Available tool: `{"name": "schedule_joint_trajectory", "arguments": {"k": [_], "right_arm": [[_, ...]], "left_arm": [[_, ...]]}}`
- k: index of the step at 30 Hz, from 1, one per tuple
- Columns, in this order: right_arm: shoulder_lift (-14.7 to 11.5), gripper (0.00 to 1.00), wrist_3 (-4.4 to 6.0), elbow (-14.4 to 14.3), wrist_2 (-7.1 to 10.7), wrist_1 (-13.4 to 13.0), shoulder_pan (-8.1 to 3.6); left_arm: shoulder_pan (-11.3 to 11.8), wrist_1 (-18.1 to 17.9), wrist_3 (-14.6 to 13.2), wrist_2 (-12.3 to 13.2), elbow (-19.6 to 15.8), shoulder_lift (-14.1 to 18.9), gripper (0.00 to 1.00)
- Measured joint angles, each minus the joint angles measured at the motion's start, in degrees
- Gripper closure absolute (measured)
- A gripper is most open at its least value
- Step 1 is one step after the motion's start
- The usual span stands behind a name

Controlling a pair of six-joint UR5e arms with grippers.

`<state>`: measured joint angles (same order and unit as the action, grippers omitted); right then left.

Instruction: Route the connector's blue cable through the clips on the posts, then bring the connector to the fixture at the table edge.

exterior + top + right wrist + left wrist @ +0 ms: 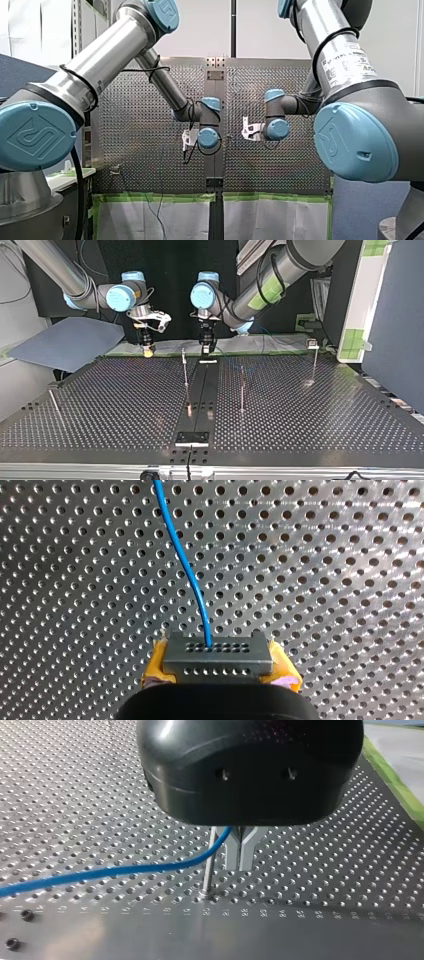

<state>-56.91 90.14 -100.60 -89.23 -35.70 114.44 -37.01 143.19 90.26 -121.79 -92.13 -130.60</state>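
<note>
A grey connector (217, 656) with rows of small holes sits between the yellow pads of my right gripper (218, 669), which is shut on it. The blue cable (187, 570) leaves the connector's face and runs ahead over the perforated table. My left gripper (240, 869), black with metal fingers, hangs just above the plate, shut on the blue cable (125, 869) beside a thin post (209, 865). In the top view both grippers hover at the table's far edge: my right gripper (148, 351) left of centre, my left gripper (206, 351) at centre.
Thin posts (185, 375) (242, 390) stand near the table's middle, another post (314, 360) with a clip at the top view's far right. A short rod (54, 402) leans at the left. The black fixture (192, 438) sits at the near edge, on a dark central strip.
</note>
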Motion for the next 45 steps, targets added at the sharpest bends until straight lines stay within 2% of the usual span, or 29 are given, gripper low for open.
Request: {"name": "schedule_joint_trajectory", "arguments": {"k": [5,9,18,27,37,40,45], "right_arm": [[0.13,1.0,0.12,0.02,0.08,-0.1,-0.55],[0.28,1.0,0.21,0.03,0.13,-0.2,-1.05],[2.18,1.0,0.17,0.64,0.89,-0.56,-1.94],[3.43,1.0,0.23,1.82,3.13,-0.4,-3.44],[3.72,1.0,0.23,3.33,7.49,-0.38,-5.49],[3.71,1.0,0.14,3.84,8.59,-0.02,-5.75],[3.71,1.0,0.11,4.25,9.08,0.3,-5.93]], "left_arm": [[0.26,1.94,0.58,-0.14,1.68,-1.92,1.0],[0.13,2.42,2.19,0.03,2.58,-3.69,1.0],[0.15,2.28,2.66,-0.34,2.86,-4.08,1.0],[0.32,2.18,2.64,-0.49,3.26,-4.1,1.0],[0.26,2.96,2.95,-1.39,3.64,-3.97,1.0],[0.2,3.04,2.99,-1.56,3.75,-3.77,1.0],[0.18,3.13,3.06,-1.56,4.32,-3.54,1.0]]}}
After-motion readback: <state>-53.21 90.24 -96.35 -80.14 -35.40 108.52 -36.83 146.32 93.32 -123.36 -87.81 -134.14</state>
